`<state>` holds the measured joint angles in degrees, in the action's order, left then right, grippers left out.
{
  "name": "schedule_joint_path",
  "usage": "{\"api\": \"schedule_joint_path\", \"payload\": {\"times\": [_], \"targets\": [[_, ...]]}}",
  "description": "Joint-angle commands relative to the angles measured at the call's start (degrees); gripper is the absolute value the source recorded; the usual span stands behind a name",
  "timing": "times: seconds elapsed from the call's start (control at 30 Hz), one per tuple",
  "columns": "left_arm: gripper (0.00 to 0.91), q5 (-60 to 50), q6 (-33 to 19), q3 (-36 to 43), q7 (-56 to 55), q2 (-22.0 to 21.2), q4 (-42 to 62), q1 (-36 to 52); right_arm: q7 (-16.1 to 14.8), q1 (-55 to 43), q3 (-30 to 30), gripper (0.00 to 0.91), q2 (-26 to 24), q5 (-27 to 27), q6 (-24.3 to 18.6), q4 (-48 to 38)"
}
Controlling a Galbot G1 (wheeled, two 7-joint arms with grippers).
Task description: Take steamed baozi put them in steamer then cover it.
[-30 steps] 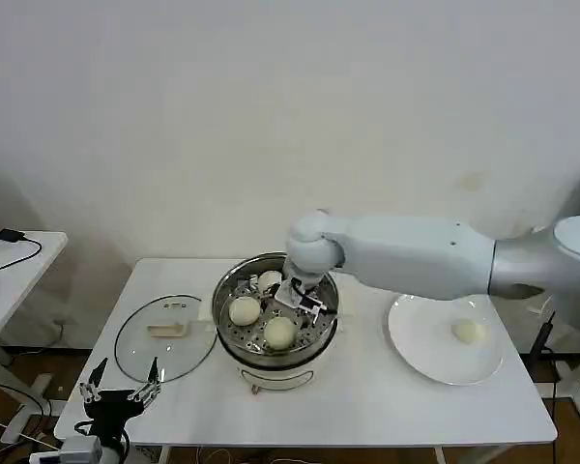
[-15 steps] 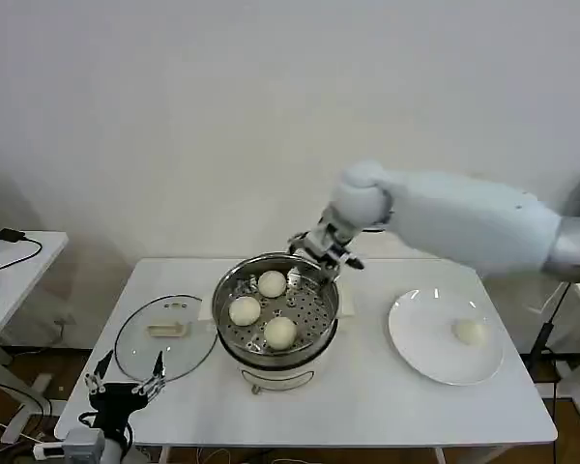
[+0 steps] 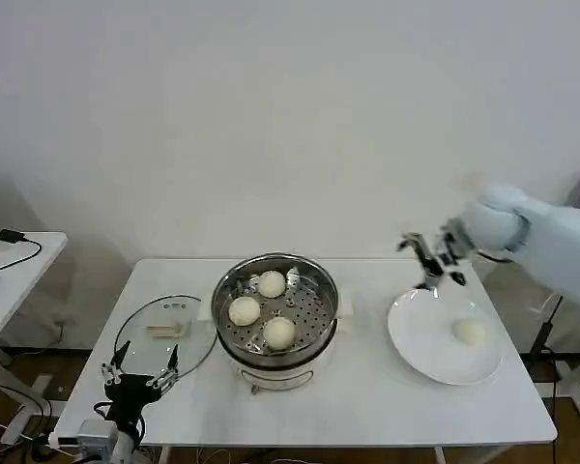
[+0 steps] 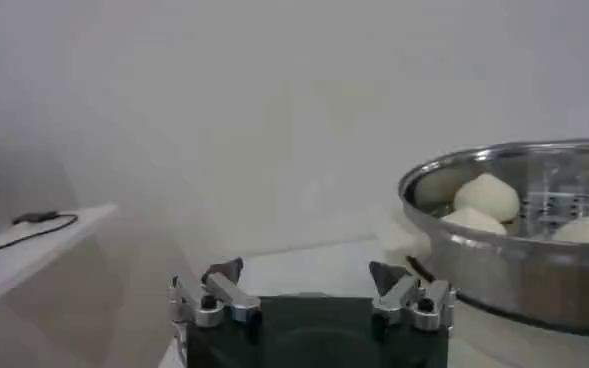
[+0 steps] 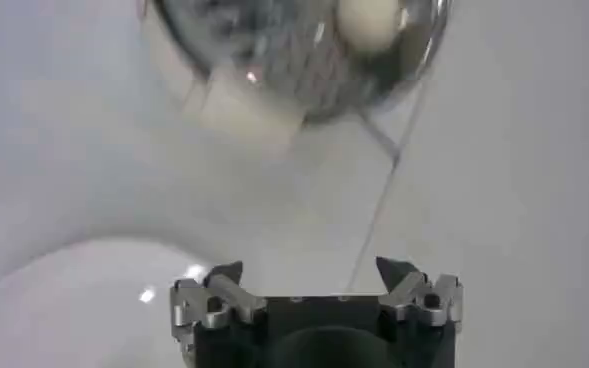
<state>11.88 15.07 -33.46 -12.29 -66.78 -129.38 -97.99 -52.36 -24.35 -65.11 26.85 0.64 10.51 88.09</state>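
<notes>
Three buns (image 3: 272, 283) inside the steamer (image 3: 275, 343) at mid-tabletop (image 3: 367, 406); a fourth bun (image 3: 469, 332) on the white plate (image 3: 416, 338) to the right. Right gripper (image 3: 429, 256) in the air above the plate's far left rim, fingers spread and empty, the lone bun below and to its right. Glass cover (image 3: 164, 333) flat on the tabletop left of the steamer. Left gripper (image 3: 140, 365) raised at the tabletop's front-left edge, just before the cover, fingers spread, empty.

White table (image 3: 367, 406): steamer (image 3: 275, 343), cover (image 3: 164, 338), plate (image 3: 430, 353)
</notes>
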Motion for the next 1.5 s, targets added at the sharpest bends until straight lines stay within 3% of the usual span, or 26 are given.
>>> {"api": "schedule_joint_path", "payload": {"times": [0.03,0.17,0.5,1.23,1.5], "targets": [[0.907,-0.8,-0.1,0.8,0.2,0.3,0.2,0.1,1.2,18.8,11.9,0.907,-10.6,8.1,-1.7,-5.2],[0.907,-1.6,-0.4,0.6,0.1,0.5,0.3,-1.2,0.5,25.0,16.5,0.907,-7.3,8.4,-3.4,-10.3],[0.907,-2.0,-0.3,-0.5,0.0,0.1,-0.7,-2.9,0.5,30.3,22.0,0.907,1.2,10.3,-3.0,-20.6],[0.907,-1.3,-0.2,-1.3,-0.4,0.3,0.5,-2.7,-0.3,30.8,24.4,0.907,12.4,12.5,-2.7,-32.8],[0.907,-1.1,-0.2,-1.4,-0.5,0.2,0.7,-2.7,-0.8,31.1,25.2,0.736,13.0,13.1,-2.0,-33.5]]}}
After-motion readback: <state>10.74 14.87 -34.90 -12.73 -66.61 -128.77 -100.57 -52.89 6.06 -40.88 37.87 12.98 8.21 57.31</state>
